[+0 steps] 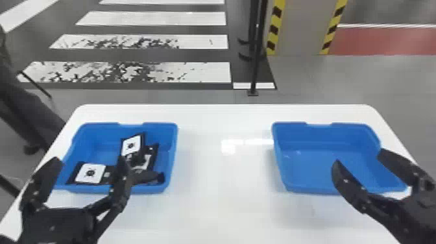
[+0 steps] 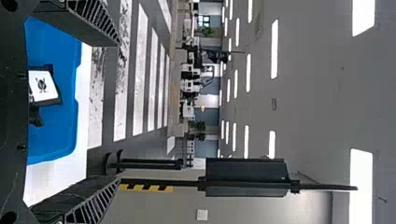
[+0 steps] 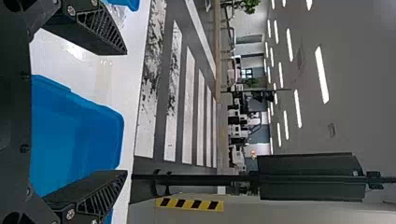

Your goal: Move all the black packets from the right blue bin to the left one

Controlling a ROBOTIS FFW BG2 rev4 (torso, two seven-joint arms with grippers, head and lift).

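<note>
In the head view the left blue bin (image 1: 97, 129) holds several black packets (image 1: 90, 173) with white labels, some overlapping toward its right side. The right blue bin (image 1: 324, 168) shows bare blue inside. My left gripper (image 1: 89, 162) is open over the left bin's near part, its fingers wide apart. My right gripper (image 1: 358, 157), also open, is over the near right part of the right bin. In the left wrist view a packet (image 2: 44, 86) lies beyond the left gripper (image 2: 116, 112). Nothing is between the right gripper's (image 3: 126, 112) fingers in the right wrist view.
Both bins stand on a white table (image 1: 224, 194), with a wide stretch of tabletop between them. Behind the table's far edge are a black post (image 1: 256, 58) and a pillar with yellow-black striped edges (image 1: 301, 26). A person stands off the table's left side.
</note>
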